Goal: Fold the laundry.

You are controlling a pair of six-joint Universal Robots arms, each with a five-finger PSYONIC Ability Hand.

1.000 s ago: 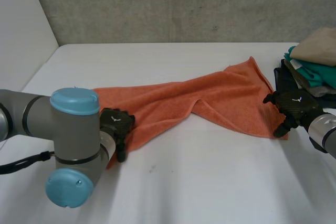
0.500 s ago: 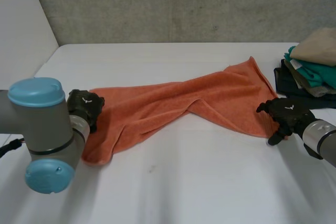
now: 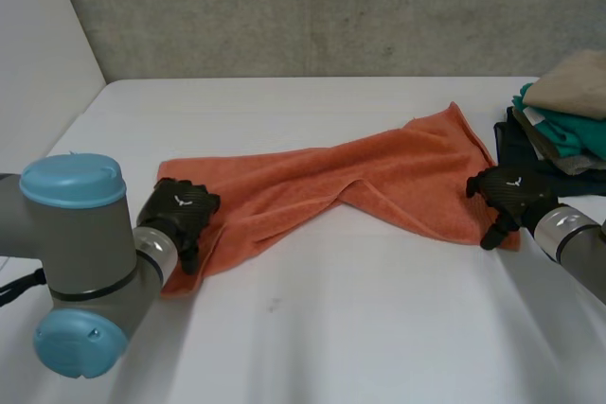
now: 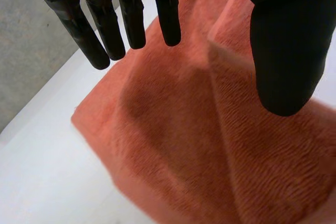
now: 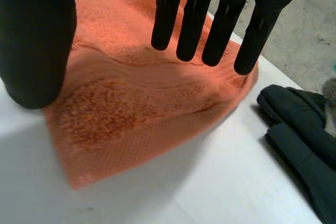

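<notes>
An orange towel (image 3: 322, 186) lies twisted across the white table (image 3: 360, 328), running from near left to far right. My left hand (image 3: 180, 215) hovers over the towel's left end, its straight fingers (image 4: 131, 14) and thumb spread above the cloth (image 4: 199, 145) and holding nothing. My right hand (image 3: 511, 198) is over the towel's near right corner (image 5: 121, 124). Its fingers (image 5: 210, 19) are straight above the cloth, the thumb held apart, with nothing pinched.
A pile of folded clothes (image 3: 563, 120), beige on green on dark, stands at the table's right edge just beyond my right hand. A dark garment (image 5: 302, 140) of that pile lies beside the towel's corner. A grey wall runs behind.
My left arm swung left, then came back over the towel's left end, which now lies less bunched. My right hand slid slightly left and back onto the right corner.
</notes>
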